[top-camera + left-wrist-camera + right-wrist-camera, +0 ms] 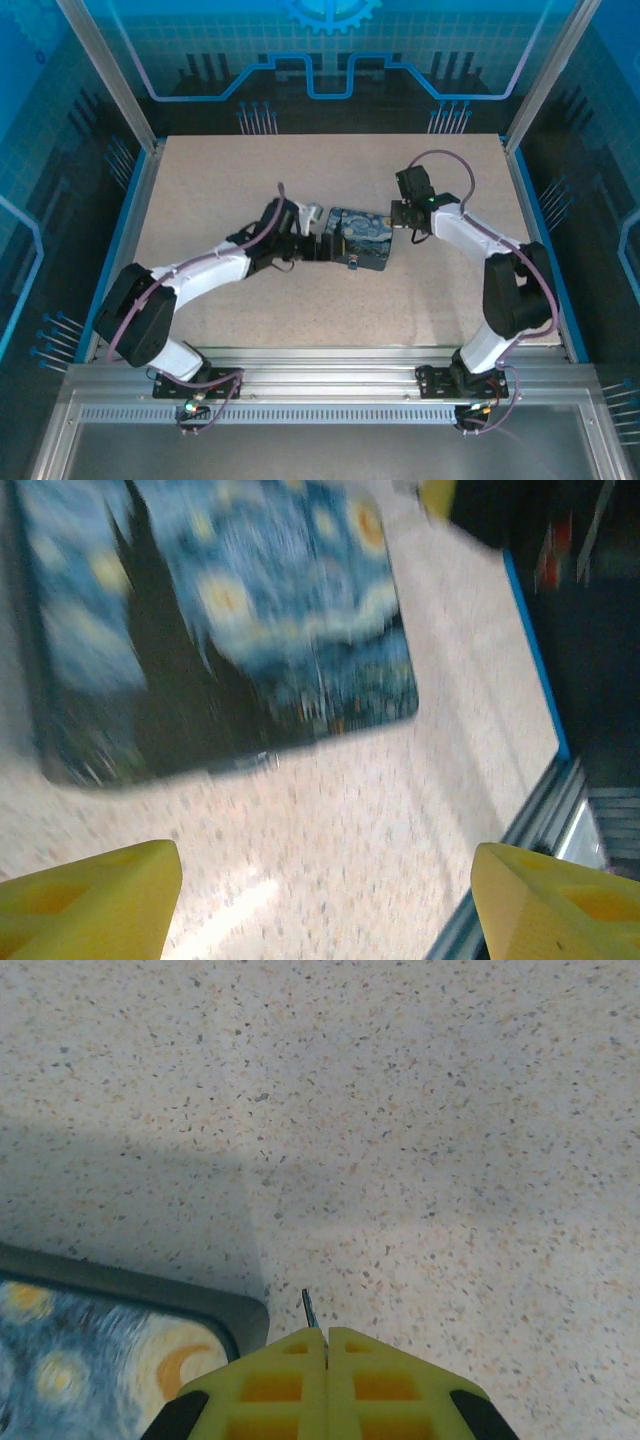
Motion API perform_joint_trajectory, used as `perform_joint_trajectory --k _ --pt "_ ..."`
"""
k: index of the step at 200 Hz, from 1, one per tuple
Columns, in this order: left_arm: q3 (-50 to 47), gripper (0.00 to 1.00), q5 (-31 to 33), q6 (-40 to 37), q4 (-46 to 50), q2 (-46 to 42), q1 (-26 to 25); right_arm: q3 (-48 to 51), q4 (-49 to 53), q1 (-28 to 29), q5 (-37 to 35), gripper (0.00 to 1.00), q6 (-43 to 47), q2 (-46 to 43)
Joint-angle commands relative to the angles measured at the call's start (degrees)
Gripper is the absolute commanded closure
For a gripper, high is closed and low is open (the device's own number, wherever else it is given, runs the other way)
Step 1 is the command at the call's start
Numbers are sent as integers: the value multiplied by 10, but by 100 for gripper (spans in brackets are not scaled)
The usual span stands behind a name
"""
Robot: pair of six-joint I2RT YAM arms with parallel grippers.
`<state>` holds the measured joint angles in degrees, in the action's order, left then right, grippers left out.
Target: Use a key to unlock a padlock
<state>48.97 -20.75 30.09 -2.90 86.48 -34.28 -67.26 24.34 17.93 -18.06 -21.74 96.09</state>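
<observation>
The blue-and-yellow painted tin box [358,240] lies in the middle of the table. A tiny grey bit [262,762] on its edge looks like the padlock, but it is too blurred to be sure. My left gripper [316,226] is at the box's left end. It stands open, and its yellow fingers [90,895] are wide apart over bare table [330,840]. My right gripper [327,1332] is at the box's right end, beside a corner of the tin [120,1340]. It is shut on the key [309,1310], whose thin dark blade sticks out past the fingertips.
The speckled tabletop [250,170] has blue side rails [120,230] and an aluminium rail along the near edge [330,360]. Both arms reach in from the front toward the box. In the left wrist view the table's edge [540,690] runs close on the right.
</observation>
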Motion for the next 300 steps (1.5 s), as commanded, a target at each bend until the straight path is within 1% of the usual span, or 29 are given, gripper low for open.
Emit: perform_joint_trajectory --k 1,43,75,102,118,152,182,196,210,226,234,245,265,300 --pt "-50 21 23 8 -84 -14 -27 -29 17 -6 -12 100 8 33" --pt "-72 21 56 -5 -136 32 -59 -72 29 0 2 100 16 82" --pt "-82 20 74 -4 -201 69 -64 -104 42 18 17 100 25 109" --pt "-74 20 94 -12 -207 93 -67 -123 53 25 16 100 26 124" --pt "-83 20 103 -18 -236 102 -72 -134 57 26 19 100 31 129" --pt "-92 18 112 -25 -293 129 -82 -168 79 28 28 100 43 156" --pt "-95 17 116 -26 -339 158 -90 -176 82 37 32 100 42 175" --pt "-96 17 134 -34 -349 166 -96 -178 82 41 33 100 42 178" --pt "-107 17 162 -46 -379 171 -108 -181 84 45 31 100 39 179" --pt "-117 15 194 -52 -409 179 -117 -183 86 46 33 100 36 175" --pt "-121 10 206 -54 -420 183 -121 -188 90 45 32 100 35 172" --pt "-126 10 217 -59 -437 189 -123 -195 97 45 33 100 35 170" --pt "-130 10 214 -70 -462 198 -124 -208 108 44 33 100 37 167" --pt "-134 9 208 -74 -473 200 -123 -221 127 36 17 100 27 149"
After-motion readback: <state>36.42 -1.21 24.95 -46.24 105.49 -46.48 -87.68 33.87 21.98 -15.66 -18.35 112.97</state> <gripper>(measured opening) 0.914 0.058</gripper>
